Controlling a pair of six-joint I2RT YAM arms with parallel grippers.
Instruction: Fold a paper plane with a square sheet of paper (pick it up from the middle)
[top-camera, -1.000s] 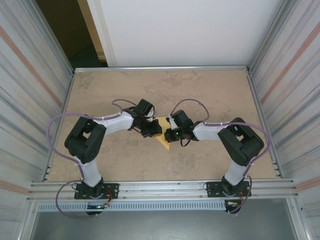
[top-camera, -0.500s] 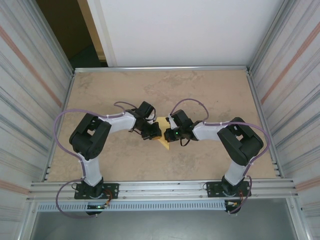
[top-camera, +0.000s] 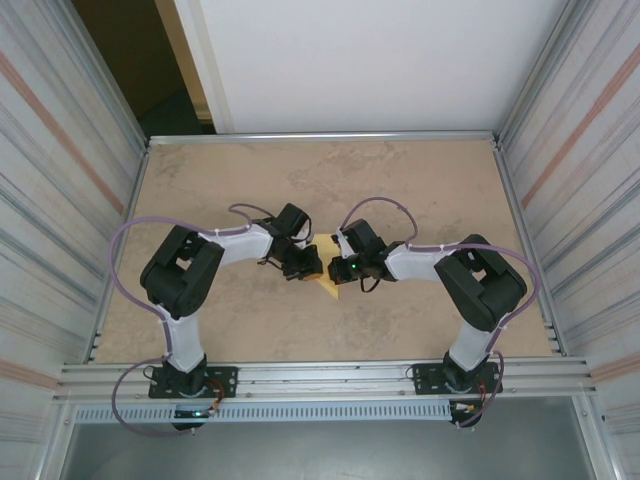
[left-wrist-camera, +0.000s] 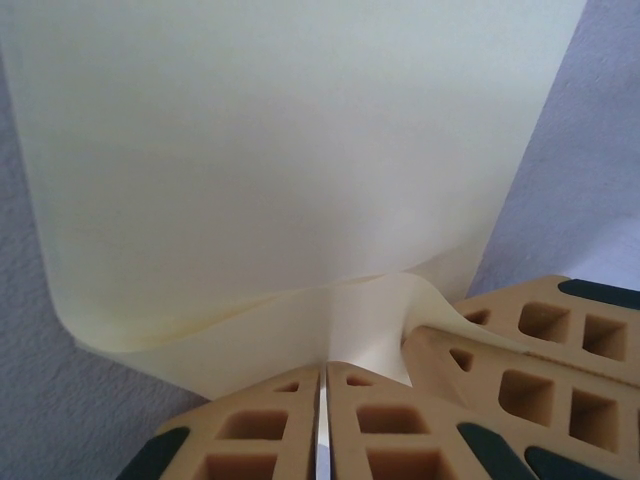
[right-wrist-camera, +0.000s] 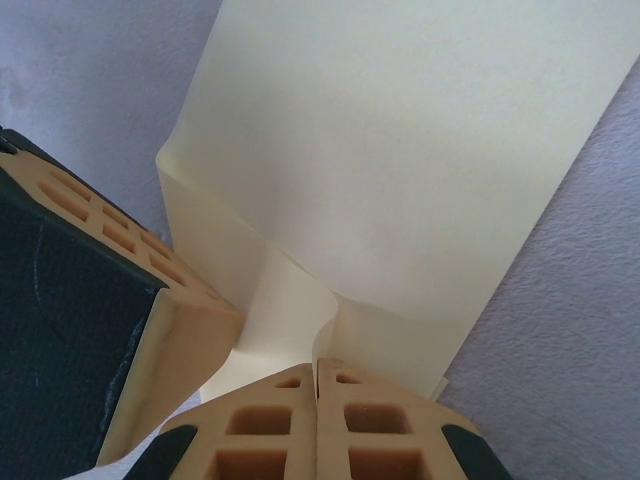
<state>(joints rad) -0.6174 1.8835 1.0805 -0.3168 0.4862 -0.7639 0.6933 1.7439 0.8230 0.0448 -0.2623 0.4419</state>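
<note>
Top external view places the pale-yellow sheet of paper (top-camera: 328, 286) just below the middle of the frame. Your two arms meet over it from left and right, above the tan surface (top-camera: 420, 190), and one pointed corner of the paper pokes out toward the bottom.

In the left wrist view, the left jaws are pressed together at the bottom edge. Their tan fingers (left-wrist-camera: 260, 440) pinch a curled fold of the paper, which rises broad and smooth toward the top. A finger of the right jaws lies at lower right, touching that fold.

In the right wrist view, the right jaws are likewise closed at bottom centre, clamped on a crease. You cannot tell whether the paper rests on the surface.
</note>
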